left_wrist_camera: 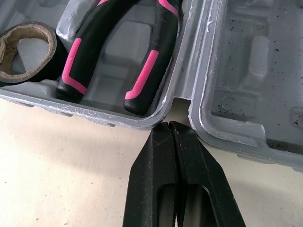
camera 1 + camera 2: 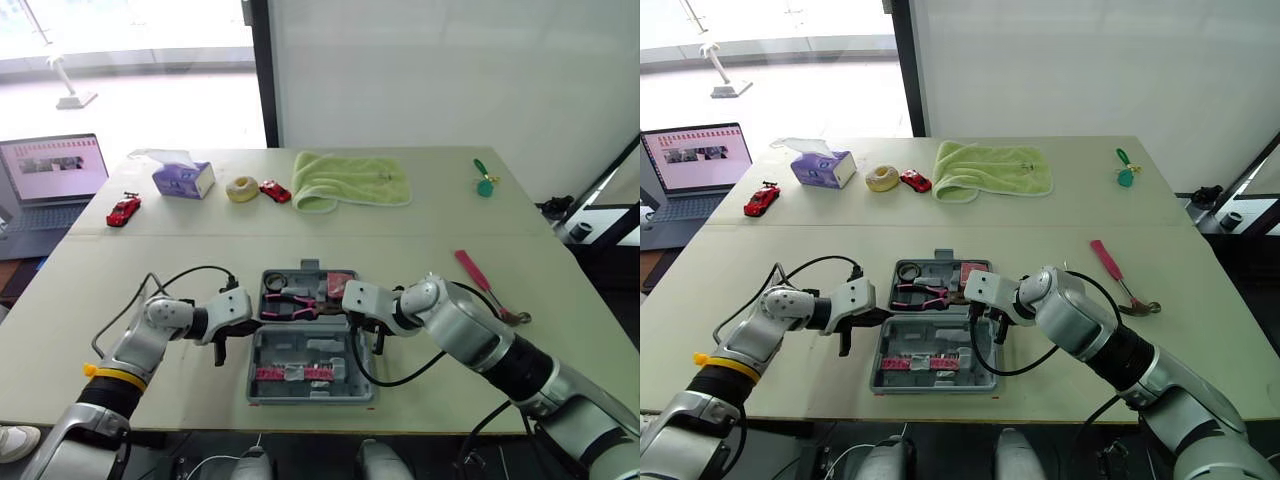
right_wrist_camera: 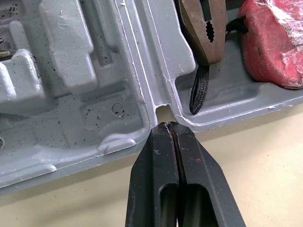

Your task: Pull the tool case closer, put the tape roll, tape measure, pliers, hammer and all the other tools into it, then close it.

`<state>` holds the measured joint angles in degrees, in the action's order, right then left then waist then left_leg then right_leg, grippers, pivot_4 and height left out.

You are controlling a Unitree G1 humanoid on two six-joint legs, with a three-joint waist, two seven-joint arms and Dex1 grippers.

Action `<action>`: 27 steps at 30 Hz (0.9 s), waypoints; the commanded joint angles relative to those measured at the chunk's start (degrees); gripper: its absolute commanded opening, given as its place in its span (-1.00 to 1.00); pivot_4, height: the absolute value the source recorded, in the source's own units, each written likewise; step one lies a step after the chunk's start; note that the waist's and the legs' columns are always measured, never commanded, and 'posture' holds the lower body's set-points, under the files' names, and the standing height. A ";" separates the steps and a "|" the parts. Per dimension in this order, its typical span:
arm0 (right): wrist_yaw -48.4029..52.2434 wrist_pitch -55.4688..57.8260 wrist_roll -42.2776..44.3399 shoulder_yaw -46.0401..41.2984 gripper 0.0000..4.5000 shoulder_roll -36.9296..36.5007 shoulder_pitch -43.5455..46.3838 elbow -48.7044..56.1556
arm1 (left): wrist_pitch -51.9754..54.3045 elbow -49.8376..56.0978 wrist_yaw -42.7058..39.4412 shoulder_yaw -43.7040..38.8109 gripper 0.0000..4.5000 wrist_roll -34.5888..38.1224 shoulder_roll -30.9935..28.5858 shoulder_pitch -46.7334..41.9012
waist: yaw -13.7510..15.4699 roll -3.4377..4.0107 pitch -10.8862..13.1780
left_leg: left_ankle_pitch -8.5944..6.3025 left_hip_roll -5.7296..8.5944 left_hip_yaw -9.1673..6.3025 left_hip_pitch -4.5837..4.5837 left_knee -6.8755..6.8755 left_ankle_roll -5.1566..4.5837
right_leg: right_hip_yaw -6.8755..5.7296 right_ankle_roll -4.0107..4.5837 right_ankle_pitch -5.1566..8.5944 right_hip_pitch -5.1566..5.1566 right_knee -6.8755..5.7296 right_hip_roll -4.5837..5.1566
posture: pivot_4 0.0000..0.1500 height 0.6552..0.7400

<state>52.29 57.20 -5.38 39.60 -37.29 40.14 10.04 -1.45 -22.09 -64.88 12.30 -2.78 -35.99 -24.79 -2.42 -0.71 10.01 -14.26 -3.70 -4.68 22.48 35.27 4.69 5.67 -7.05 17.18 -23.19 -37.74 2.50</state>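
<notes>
Nearest us, tool case (image 2: 310, 397) lies open by the counter's (image 2: 150, 250) front edge. L gripper (image 1: 170, 130), fingers pressed together, has its tips at the hinge notch on the case's left side; R gripper (image 3: 168, 127) likewise on the right. We see tape roll (image 1: 7, 52), pliers (image 1: 83, 47) & red tape measure (image 3: 272, 42) in the far half. Hammer (image 2: 490, 290) lies toward the counter's right edge, well apart.

**Robot test lab in an office-like room**

A plain pale table (image 2: 420, 260) stands before a white wall (image 2: 450, 70) and a big bright window (image 2: 150, 60). An unrelated mix lies staged on it: tool case (image 2: 300, 352), tissue box (image 2: 183, 180), toy cars (image 2: 124, 209), green towel (image 2: 350, 180). At far left an open laptop (image 2: 50, 175) shows rows of thumbnails. Black gear (image 2: 570, 215) sits at far right.
</notes>
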 commanded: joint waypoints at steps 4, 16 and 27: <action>0.75 0.09 0.20 -1.62 -1.00 -1.56 -0.50 2.56 | -0.33 1.93 -0.52 -1.24 -0.97 0.89 -1.86 -1.71 | 0.00 0.00 0.00 | 0.00 0.00 0.00 0.00 0.00 0.00 | 0.00 0.00 0.00 0.00 0.00 0.00 | 1.00 1.00; 4.66 -4.84 10.87 -26.12 -1.00 -12.51 -12.96 12.81 | -1.71 0.38 -3.75 -12.86 -0.97 10.34 -12.27 4.69 | -0.09 -0.04 0.14 | 0.00 -0.01 -0.01 0.05 -0.04 0.00 | 0.00 -0.03 0.03 -0.06 0.01 0.01 | 1.00 1.00; 12.33 -19.76 24.95 -81.35 -0.44 -12.12 -48.39 5.12 | -4.71 -12.88 -4.12 -38.00 0.04 21.26 -22.65 22.73 | -0.17 -0.28 0.39 | -0.02 -0.01 0.07 -0.05 -0.12 -0.02 | -0.02 -0.02 0.05 0.04 0.08 0.05 | 1.00 1.00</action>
<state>63.79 40.35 18.00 -33.85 -50.12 -6.87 18.18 -5.09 -33.25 -69.40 -21.04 16.22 -57.26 -3.10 -2.59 -0.99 10.40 -14.27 -3.72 -4.60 22.43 35.15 4.67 5.65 -7.06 17.24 -23.16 -37.64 2.55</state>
